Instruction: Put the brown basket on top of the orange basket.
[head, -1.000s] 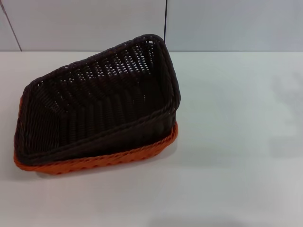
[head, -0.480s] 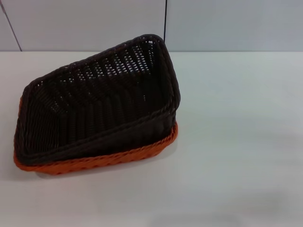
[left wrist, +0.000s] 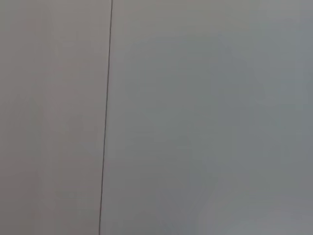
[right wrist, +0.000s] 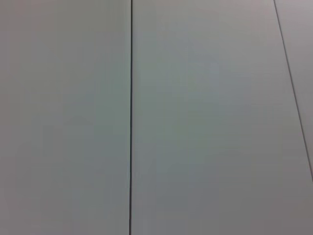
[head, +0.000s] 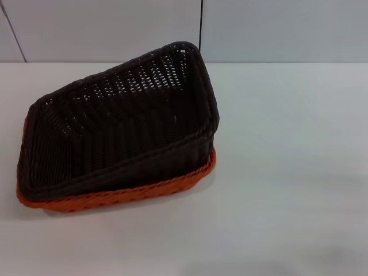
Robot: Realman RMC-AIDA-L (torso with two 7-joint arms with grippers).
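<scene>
The brown basket [head: 118,118] is nested in the orange basket [head: 115,198], most of which is hidden. Neither gripper is seen, so their state cannot be told.

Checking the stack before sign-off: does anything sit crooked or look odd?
Yes. The dark brown woven plastic basket sits tilted in the bright orange woven plastic basket: its far right corner rides high, not nested flat.

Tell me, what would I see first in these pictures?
The brown basket grabs the eye: it sits tilted inside the orange basket, its far right corner raised, on the left part of the white table. Only the orange rim peeks out underneath. No arm or tool shows; both wrist views show only pale panels.
</scene>
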